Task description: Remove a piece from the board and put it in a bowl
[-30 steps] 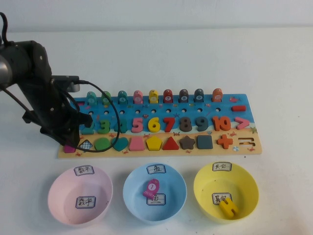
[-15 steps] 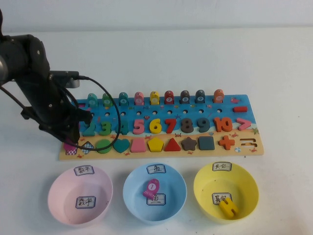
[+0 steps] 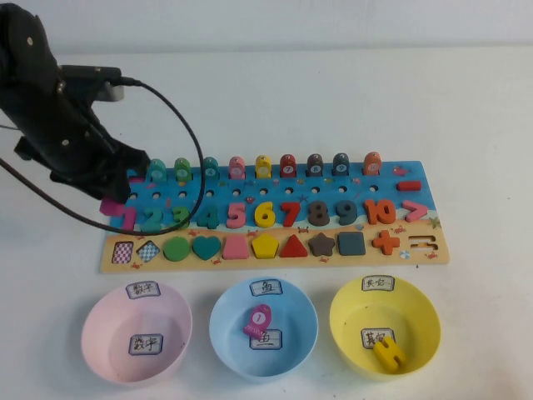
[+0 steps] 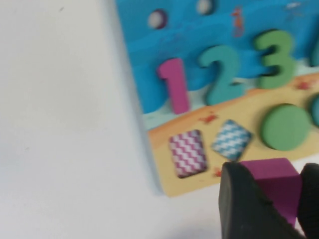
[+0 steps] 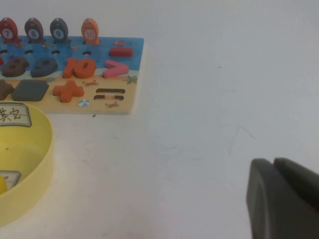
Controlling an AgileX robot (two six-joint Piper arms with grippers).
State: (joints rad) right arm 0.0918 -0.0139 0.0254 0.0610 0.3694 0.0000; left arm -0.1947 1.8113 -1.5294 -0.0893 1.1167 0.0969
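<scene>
Magenta-pink, the piece [image 4: 273, 180] is gripped in the closed left end effector [image 3: 112, 204] and held above the left end of the board [image 3: 275, 254], its slot exposed. The yellow bowl [image 3: 420, 300] lies far right, so the piece could slip during the long carry. The right end effector [image 5: 284, 199], closed and empty, hovers over the worktop [image 5: 209, 99].
</scene>
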